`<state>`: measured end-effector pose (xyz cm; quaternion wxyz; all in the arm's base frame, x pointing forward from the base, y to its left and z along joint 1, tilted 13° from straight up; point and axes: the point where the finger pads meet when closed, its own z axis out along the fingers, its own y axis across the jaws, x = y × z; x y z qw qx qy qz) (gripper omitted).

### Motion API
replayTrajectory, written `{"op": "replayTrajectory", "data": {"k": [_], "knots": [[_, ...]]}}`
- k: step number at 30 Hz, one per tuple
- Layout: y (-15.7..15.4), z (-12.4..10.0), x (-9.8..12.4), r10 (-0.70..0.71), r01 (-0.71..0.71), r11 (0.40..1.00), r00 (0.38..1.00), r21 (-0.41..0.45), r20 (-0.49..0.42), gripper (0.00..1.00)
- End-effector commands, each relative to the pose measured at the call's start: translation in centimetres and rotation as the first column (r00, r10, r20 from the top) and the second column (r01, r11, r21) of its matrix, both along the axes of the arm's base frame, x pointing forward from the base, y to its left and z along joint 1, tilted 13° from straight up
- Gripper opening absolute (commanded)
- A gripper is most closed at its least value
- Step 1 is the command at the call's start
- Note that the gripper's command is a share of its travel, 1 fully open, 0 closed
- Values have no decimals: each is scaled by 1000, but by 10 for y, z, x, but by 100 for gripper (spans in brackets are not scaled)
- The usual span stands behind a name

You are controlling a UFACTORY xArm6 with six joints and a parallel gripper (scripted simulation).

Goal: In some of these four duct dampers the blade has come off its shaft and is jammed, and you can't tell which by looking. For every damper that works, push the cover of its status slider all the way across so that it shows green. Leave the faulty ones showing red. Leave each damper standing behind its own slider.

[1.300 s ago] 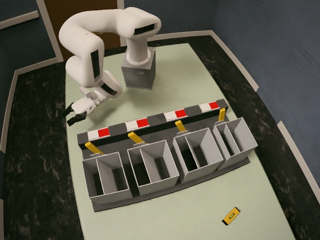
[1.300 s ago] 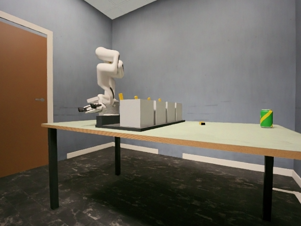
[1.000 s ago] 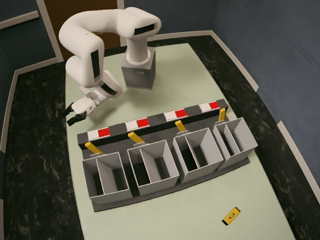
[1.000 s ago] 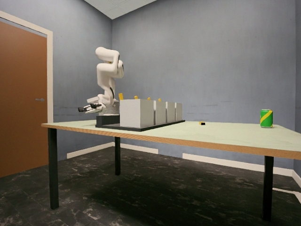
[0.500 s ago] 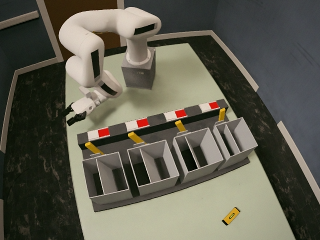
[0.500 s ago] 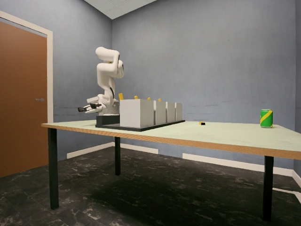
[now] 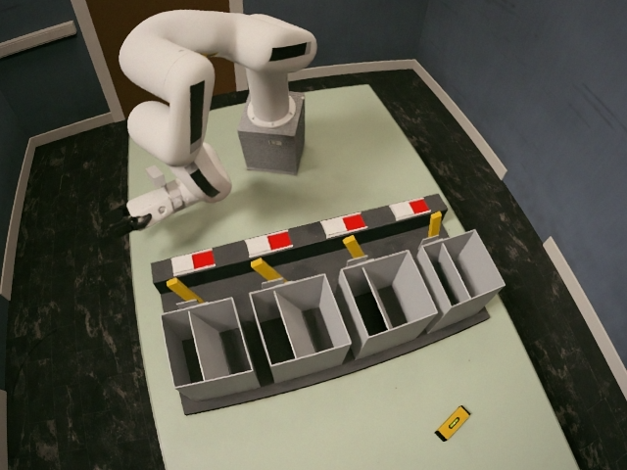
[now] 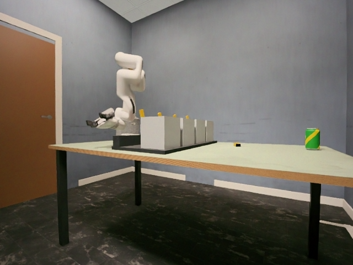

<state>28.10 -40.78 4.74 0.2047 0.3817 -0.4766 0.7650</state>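
While the pincer (image 7: 122, 220) hangs wide and holds nothing past the smooth green tabletop (image 7: 354, 152) edge, four boxy gray dampers (image 7: 299, 326) stand well apart from it, behind flat sliders (image 7: 192, 262) all showing red.

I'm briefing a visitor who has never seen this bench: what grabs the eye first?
Four grey dampers stand in a row mid-table, each with a yellow lever. Behind them, the sliders all show red. The white arm's open pincer hangs past the table's edge.
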Motion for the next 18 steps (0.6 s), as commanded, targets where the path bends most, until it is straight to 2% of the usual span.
{"op": "replayTrajectory", "data": {"k": [1, 3, 5, 6, 10, 12, 13, 18], "knots": [[-11, 19, -4, -66, 64, 998, 993, 17, 102, 100], [-17, 35, -8, -110, 105, 994, 974, 34, 196, 100], [-18, 37, -9, -117, 111, 993, 971, 37, 211, 100], [-21, 46, -12, -143, 135, 990, 952, 49, 272, 100], [-24, 62, -18, -188, 172, 982, 905, 75, 382, 100], [-24, 62, -18, -188, 172, 982, 905, 75, 382, 100], [-24, 71, -22, -215, 194, 977, 865, 93, 453, 100], [-23, 86, -29, -259, 226, 965, 774, 130, 578, 100]]}}
